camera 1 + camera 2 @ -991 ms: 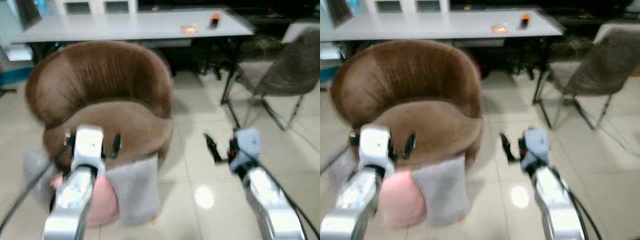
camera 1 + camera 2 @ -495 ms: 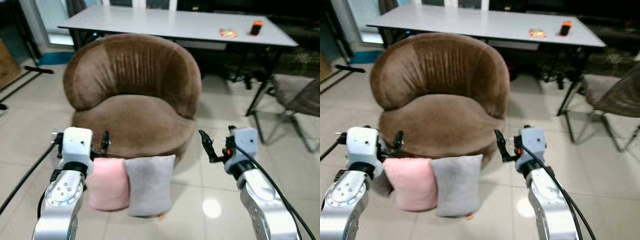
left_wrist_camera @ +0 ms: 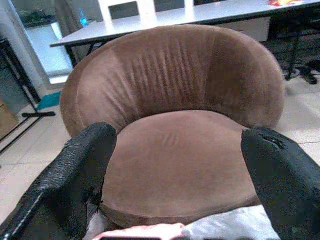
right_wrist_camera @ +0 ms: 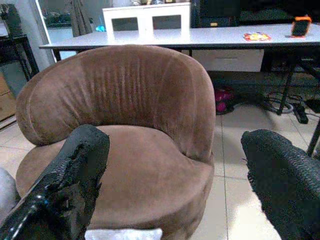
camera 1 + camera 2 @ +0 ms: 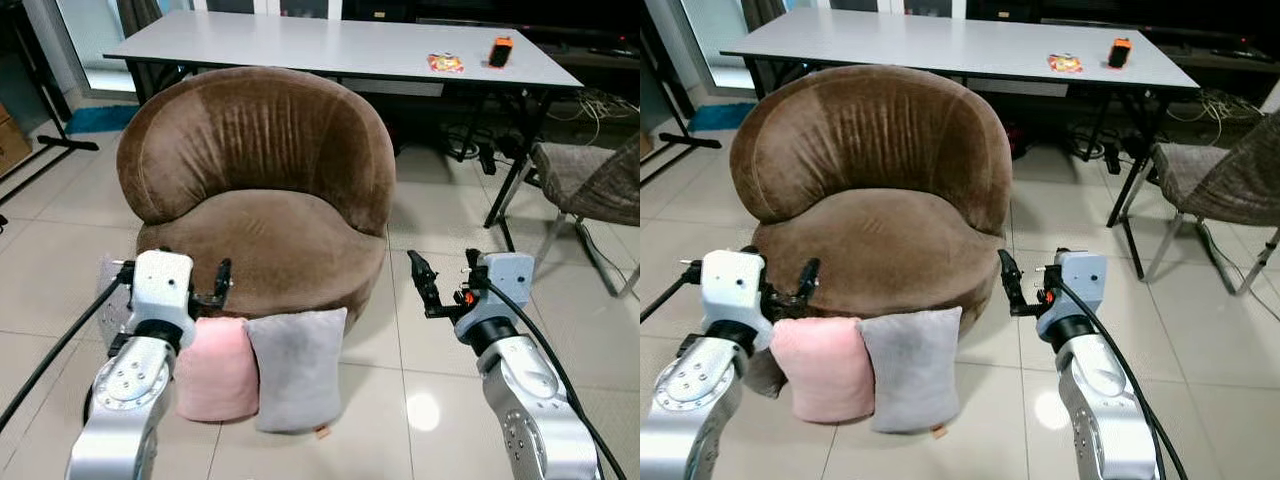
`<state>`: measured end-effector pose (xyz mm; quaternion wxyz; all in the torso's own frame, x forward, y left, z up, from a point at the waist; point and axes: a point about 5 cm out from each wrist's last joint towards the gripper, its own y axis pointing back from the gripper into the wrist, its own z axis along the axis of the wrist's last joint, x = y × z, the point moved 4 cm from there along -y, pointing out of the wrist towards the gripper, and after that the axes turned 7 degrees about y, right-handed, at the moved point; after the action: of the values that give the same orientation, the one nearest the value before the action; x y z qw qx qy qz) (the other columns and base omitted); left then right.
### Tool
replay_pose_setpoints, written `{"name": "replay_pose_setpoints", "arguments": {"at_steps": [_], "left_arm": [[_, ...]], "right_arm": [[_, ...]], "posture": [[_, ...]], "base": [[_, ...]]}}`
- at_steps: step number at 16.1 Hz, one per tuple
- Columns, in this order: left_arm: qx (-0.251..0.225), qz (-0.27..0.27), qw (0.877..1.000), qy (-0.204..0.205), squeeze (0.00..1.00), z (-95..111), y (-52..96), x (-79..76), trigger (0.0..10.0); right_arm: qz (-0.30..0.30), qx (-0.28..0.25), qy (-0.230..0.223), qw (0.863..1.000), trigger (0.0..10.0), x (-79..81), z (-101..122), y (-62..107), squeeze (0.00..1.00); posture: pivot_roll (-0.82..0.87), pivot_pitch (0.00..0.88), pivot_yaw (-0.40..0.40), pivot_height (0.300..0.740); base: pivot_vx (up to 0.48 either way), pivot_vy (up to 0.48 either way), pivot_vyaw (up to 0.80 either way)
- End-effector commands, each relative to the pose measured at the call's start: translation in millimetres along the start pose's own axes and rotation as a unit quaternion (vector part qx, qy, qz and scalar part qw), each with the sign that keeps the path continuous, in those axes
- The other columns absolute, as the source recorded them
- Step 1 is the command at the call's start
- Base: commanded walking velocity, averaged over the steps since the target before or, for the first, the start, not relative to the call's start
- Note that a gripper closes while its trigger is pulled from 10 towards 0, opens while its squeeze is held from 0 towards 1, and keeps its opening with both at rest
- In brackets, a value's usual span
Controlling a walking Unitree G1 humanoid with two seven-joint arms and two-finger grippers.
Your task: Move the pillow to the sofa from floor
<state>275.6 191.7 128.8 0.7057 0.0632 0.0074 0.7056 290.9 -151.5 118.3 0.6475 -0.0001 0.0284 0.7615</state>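
Your left gripper (image 5: 215,285) hangs in the air just in front of the brown sofa (image 5: 262,200), at the lower front edge of its seat, with its two black fingers (image 3: 75,175) spread wide and nothing between them. Directly under it, the pink pillow (image 5: 215,368) stands upright on the floor, leaning against the sofa's front. The gripper is above the pillow's top edge; you cannot tell whether it touches.

Your right gripper (image 5: 425,287) is held up beside the sofa's front right corner, clear of the upholstery and over bare tiled floor (image 5: 420,360). Its fingers (image 4: 70,185) are also parted wide and hold nothing.

Beside the pink pillow, touching it on the side nearer the sofa's middle, a grey pillow (image 5: 297,365) stands upright against the sofa's front too. A further grey cushion (image 5: 110,300) peeks out at the sofa's left front corner, mostly hidden behind your left arm.

The sofa's seat is bare. Behind the sofa runs a long grey table (image 5: 300,45) carrying a small orange object (image 5: 501,50) and a flat colourful packet (image 5: 445,63). To the right of the sofa, well apart from it, stands a grey chair (image 5: 590,185) on thin metal legs.
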Motion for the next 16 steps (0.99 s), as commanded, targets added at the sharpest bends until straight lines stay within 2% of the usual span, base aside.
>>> {"name": "replay_pose_setpoints", "arguments": {"at_steps": [1,2,3,4,7,10,13,16], "left_arm": [[0.004,0.006,1.0,0.004,0.0,-2,1.1,2.8,10.0],[0.005,0.009,1.0,0.009,0.0,-3,1.8,3.5,10.0],[0.005,-0.003,1.0,0.001,0.0,-2,0.6,0.1,10.0],[0.006,-0.005,1.0,-0.003,0.0,-2,-0.5,-0.7,10.0],[0.003,-0.016,1.0,-0.009,0.0,-1,-4.6,-5.0,10.0],[0.001,-0.021,1.0,-0.007,0.0,0,-8.3,-8.5,10.0],[-0.001,-0.021,1.0,-0.005,0.0,0,-9.8,-9.1,10.0],[-0.003,-0.021,1.0,-0.005,0.0,0,-9.8,-9.4,10.0]], "right_arm": [[-0.006,-0.007,0.008,1.0,10.0,-1.9,4,-4.1,0.0],[-0.011,-0.012,0.036,0.999,10.0,-2.0,6,-7.1,0.0],[0.025,0.009,0.033,0.999,10.0,6.8,-2,-7.4,0.0],[0.015,0.024,0.026,0.999,10.0,5.0,-6,-6.2,0.0],[0.019,0.03,0.05,0.998,10.0,5.4,-9,-6.8,0.0],[-0.006,0.026,0.054,0.998,10.0,-1.9,-6,-10.8,0.0],[-0.009,0.032,0.049,0.998,10.0,-6.3,-8,-12.3,0.0],[0.001,0.027,0.037,0.999,10.0,-2.6,-6,-14.1,0.0]], "posture": [[-0.07,0.0,-0.006,0.74],[-0.07,0.0,-0.007,0.74],[-0.08,0.0,-0.008,0.74],[-0.08,0.0,-0.008,0.74],[-0.09,0.0,-0.006,0.74],[-0.1,0.0,-0.005,0.74],[-0.1,0.0,-0.008,0.74],[-0.1,0.0,-0.011,0.74]], "base": [[0.274,0.0,0.0],[0.277,0.0,0.0],[0.277,0.0,0.0],[0.277,0.0,0.0],[0.277,0.0,0.0],[0.274,0.0,0.8],[0.271,0.0,0.0],[0.257,0.0,0.0]]}}
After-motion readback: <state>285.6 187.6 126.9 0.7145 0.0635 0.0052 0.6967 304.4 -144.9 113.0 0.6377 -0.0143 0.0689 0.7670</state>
